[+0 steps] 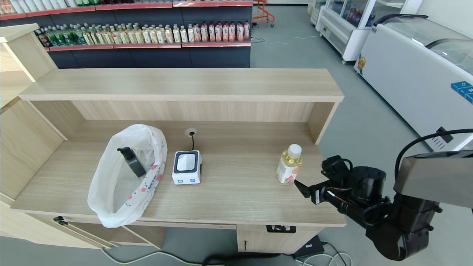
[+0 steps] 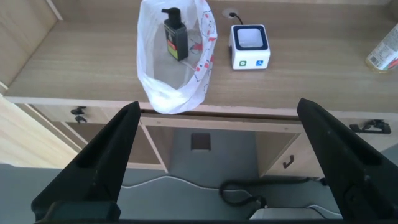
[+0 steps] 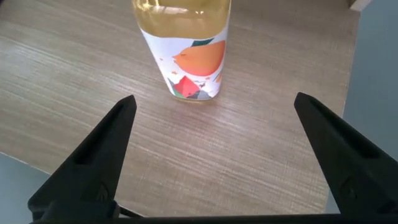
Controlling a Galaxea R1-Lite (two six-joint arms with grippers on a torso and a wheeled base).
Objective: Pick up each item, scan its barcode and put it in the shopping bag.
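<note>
The light wooden desk has a raised ledge along its far side and carries everything. On its left part lies the white shopping bag, printed with red and blue marks. Its mouth is wide open, and its bottom end droops over the desk's near edge.

The left gripper hangs back from the desk's near edge, off the desk, released with its jaws spread wide and nothing between them. The right gripper sits low over the right front of the desk. It too is released and empty, its jaws wide apart and facing the drink bottle without touching it.

Near the middle of the desk, just to the right of the bag, stands the white barcode scanner with its dark window facing up. A black cable runs from it to a round port in the desk behind it.

The drink bottle stands upright toward the right end of the desk, well apart from the scanner. It holds pale yellow liquid and has a white cap and an orange-printed label. A black pump bottle rests tilted inside the bag.
</note>
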